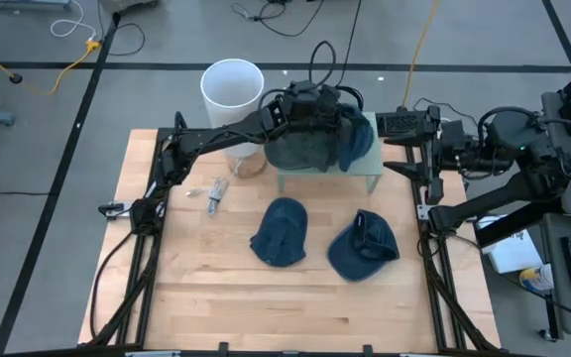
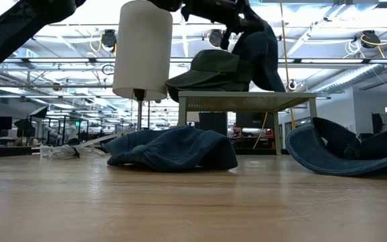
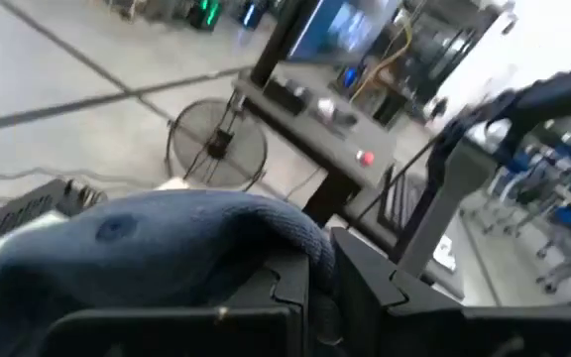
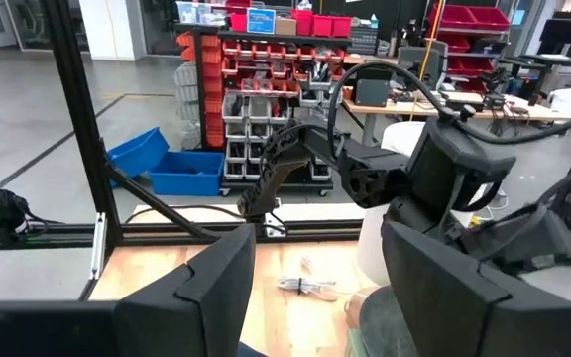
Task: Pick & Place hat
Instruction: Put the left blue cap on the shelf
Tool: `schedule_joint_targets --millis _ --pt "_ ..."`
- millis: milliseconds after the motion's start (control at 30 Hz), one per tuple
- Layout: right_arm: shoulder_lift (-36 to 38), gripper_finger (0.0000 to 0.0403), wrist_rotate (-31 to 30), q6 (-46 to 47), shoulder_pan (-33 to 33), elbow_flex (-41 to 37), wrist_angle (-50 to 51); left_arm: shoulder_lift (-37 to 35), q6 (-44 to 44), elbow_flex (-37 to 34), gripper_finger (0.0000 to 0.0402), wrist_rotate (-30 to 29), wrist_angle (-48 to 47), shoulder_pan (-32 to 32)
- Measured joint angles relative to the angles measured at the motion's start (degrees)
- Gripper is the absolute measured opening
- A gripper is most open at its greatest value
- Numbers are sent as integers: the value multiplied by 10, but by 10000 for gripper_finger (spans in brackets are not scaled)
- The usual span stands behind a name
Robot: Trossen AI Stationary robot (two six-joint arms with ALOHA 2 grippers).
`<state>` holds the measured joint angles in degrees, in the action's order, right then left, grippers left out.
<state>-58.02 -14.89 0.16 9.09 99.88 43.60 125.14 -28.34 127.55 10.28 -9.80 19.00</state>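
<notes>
My left gripper (image 1: 337, 111) reaches over the pale green stand (image 1: 365, 177) at the table's far side and is shut on a blue hat (image 1: 358, 139). That hat droops below it (image 2: 261, 54) at the stand's right half. A dark grey-green hat (image 1: 298, 149) sits brim-down on the stand's left half (image 2: 210, 70). Two more blue hats lie on the table in front of the stand, one (image 1: 281, 230) left of the other (image 1: 363, 246). My right gripper (image 1: 419, 149) waits open at the right edge, and its wrist view shows the fingers wide apart (image 4: 315, 268). My left gripper pinches the blue hat's cloth at its upper part (image 3: 266, 233) between the two fingers (image 3: 365, 278), coming from above and from the table's left. The hat hangs slack below the fingers. Its lower end (image 2: 277, 86) reaches the stand's top; I cannot tell whether it rests there.
A white bucket (image 1: 232, 84) stands on the table near its far edge, left of the stand. A small clear bundle (image 1: 216, 193) and a round brown piece (image 1: 249, 167) lie on the table's left half. The near half of the wooden table (image 1: 285, 307) is bare wood.
</notes>
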Motion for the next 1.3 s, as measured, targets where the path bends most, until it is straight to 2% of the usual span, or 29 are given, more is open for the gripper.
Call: schedule_joint_targets --millis 233,400,533,700,800,967,1033,1200,1300 --pt "-1 215 0 -15 0 0 0 0 -28 0 27 -78 -76 1" --pt "-4 215 0 -15 0 0 0 0 -6 0 27 -159 -95 -2" --pt "-6 215 0 -15 0 0 0 0 24 0 27 -169 -102 -3" --pt "-8 215 0 -14 0 0 10 4 8 0 34 -159 -94 -2" --pt "-8 215 -12 -2 0 0 33 -2 -1 0 88 -145 -99 2" --pt "-7 215 -92 22 0 0 78 -11 1 0 193 -113 -107 6" --pt "-7 215 -120 15 0 0 102 -22 -11 0 224 -126 -127 7" --pt "-15 215 -225 11 -11 -4 161 -54 -24 0 272 -201 -184 7" --pt "-17 215 -222 -15 -44 -42 173 -70 -32 0 287 -208 -188 3"
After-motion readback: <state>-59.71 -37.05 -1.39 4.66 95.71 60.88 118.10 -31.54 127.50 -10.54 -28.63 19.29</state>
